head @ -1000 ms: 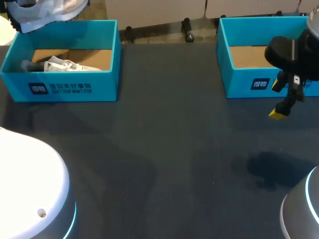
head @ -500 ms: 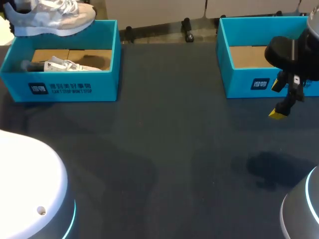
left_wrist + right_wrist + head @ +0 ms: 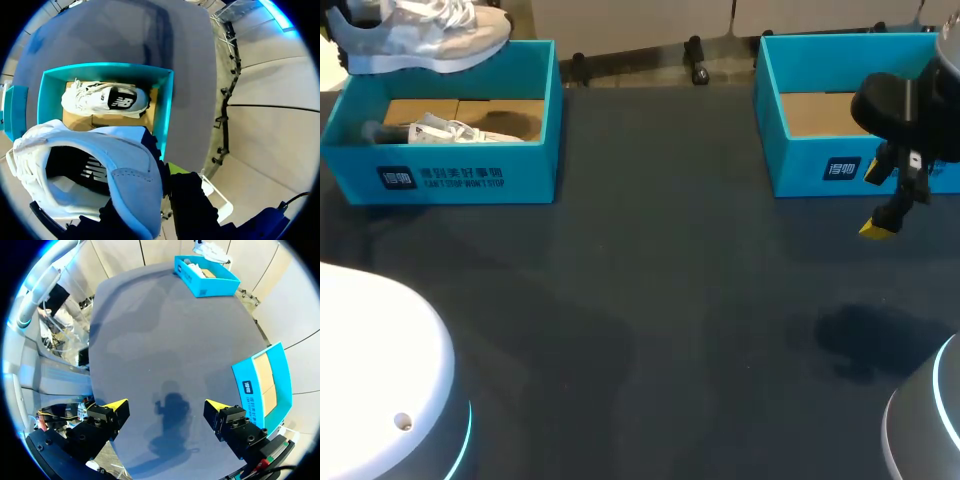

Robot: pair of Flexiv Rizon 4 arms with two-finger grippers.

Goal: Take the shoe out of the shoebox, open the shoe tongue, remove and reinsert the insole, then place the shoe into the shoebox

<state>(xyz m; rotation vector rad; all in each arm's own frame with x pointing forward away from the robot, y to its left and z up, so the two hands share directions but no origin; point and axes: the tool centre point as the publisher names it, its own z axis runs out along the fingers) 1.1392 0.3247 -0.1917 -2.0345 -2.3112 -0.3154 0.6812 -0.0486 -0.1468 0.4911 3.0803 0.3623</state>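
Observation:
A grey and white shoe (image 3: 420, 35) hangs sole-down over the back edge of the left teal shoebox (image 3: 440, 178). In the left wrist view my left gripper (image 3: 160, 185) is shut on the heel collar of this shoe (image 3: 85, 170), with one yellow tip showing beside the heel. A second white shoe (image 3: 105, 98) lies on its side inside the box (image 3: 169, 115), below the held one. My right gripper (image 3: 880, 225) hovers open over the table in front of the right shoebox (image 3: 820, 150), with nothing between its fingers (image 3: 117, 405).
The right shoebox (image 3: 260, 380) shows only its brown cardboard floor. Dark tabletop (image 3: 660, 300) stretches between the two boxes and toward the front. Rounded white arm bases sit at the front left (image 3: 380, 380) and front right (image 3: 930, 420).
A second ago the held shoe was a moving blur over the left box. It now hangs steady and level. The right arm has not moved.

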